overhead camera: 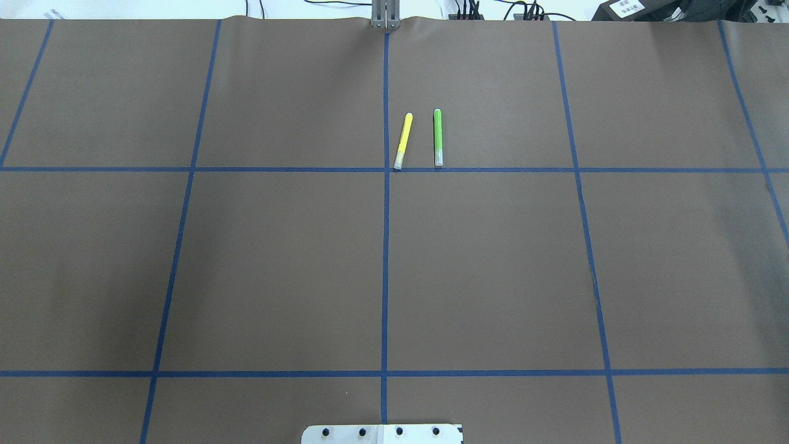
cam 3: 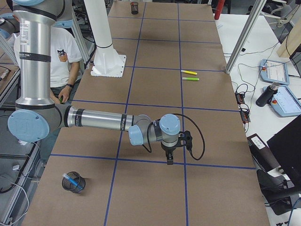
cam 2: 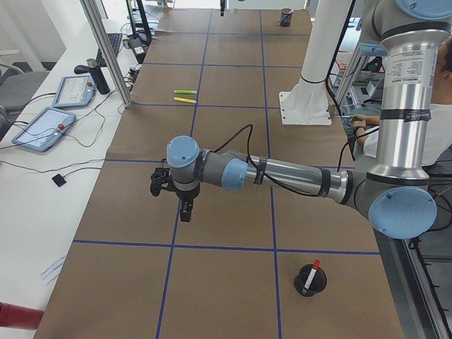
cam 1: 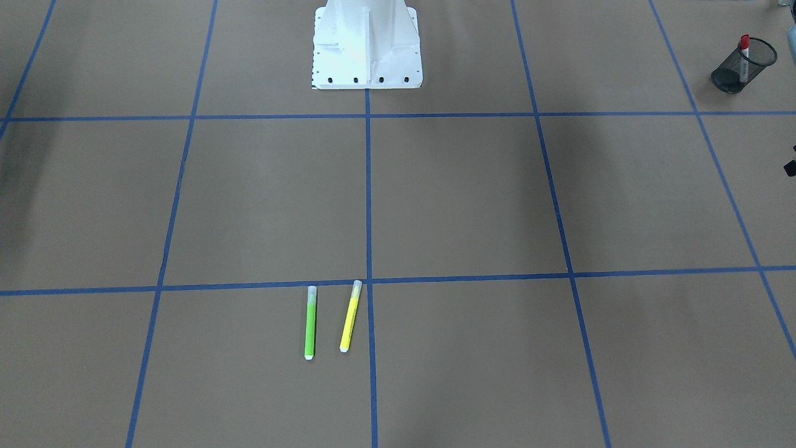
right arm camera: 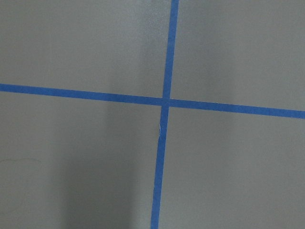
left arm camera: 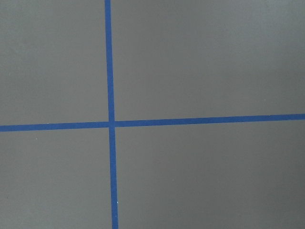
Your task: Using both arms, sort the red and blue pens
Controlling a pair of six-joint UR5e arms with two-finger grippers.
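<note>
Standing slanted, one slim pen per round black wire-mesh cup, the red-capped marker sits in the left cup and the blue highlighter in the right cup on the brown-paper bench, while I cannot tell how wide the left hand or right hand stands.

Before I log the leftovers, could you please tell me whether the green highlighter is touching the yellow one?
Apart. The overhead view shows a gap between the green highlighter and the yellow highlighter along their length.
</note>
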